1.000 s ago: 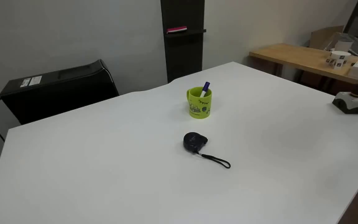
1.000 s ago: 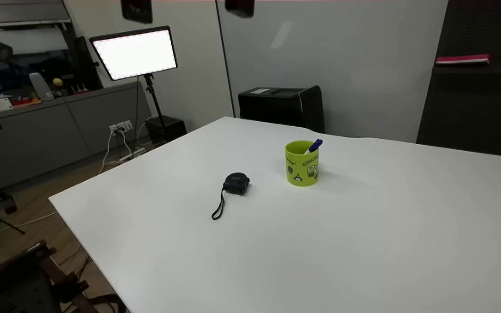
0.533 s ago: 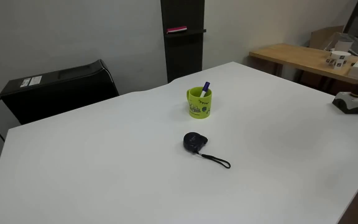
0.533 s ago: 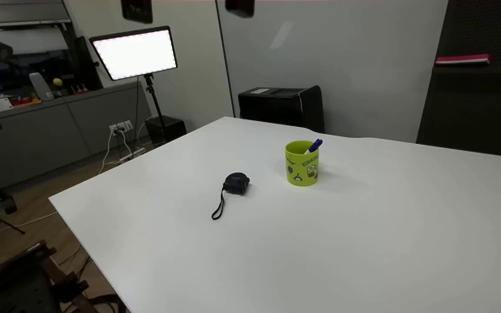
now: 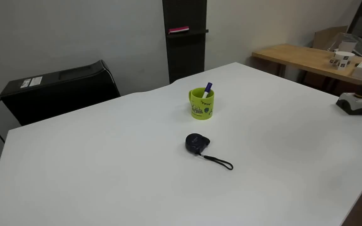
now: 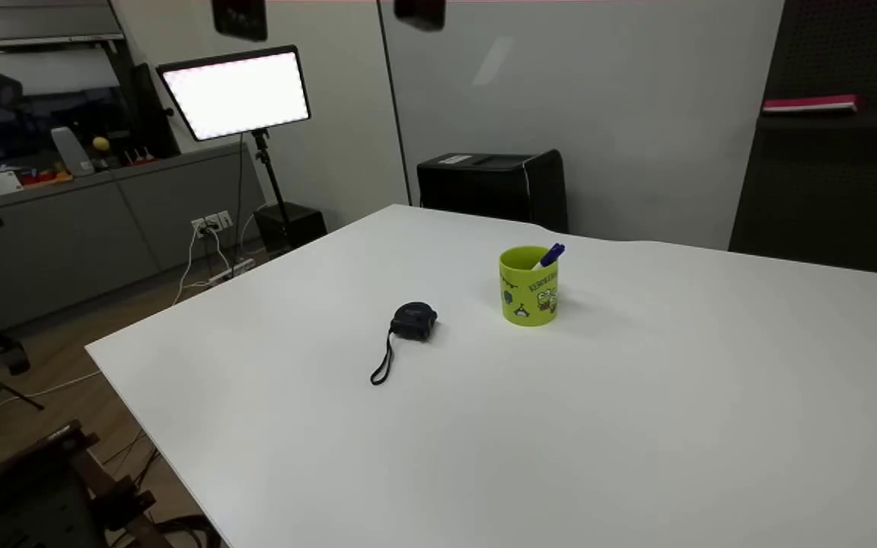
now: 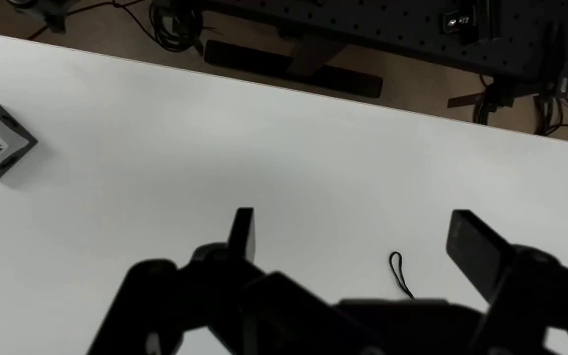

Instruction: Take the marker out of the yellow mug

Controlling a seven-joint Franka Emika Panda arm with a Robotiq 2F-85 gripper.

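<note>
The yellow-green mug (image 5: 201,108) stands upright on the white table, and it also shows in an exterior view (image 6: 528,301). The marker (image 5: 208,88) leans inside it, its dark blue cap above the rim and its pale part going down into the mug. The cap also shows in an exterior view (image 6: 552,255). My gripper (image 7: 353,219) is open and empty, its fingers wide apart above the table. Its fingertips show at the top edge of an exterior view (image 6: 330,17). The mug and marker are out of the wrist view.
A black rounded gadget (image 5: 196,143) with a cord lies near the mug; only its cord loop (image 7: 407,291) shows in the wrist view. A grey-and-black box (image 5: 357,103) sits at the table's side. A black case (image 5: 61,91) stands behind the table edge.
</note>
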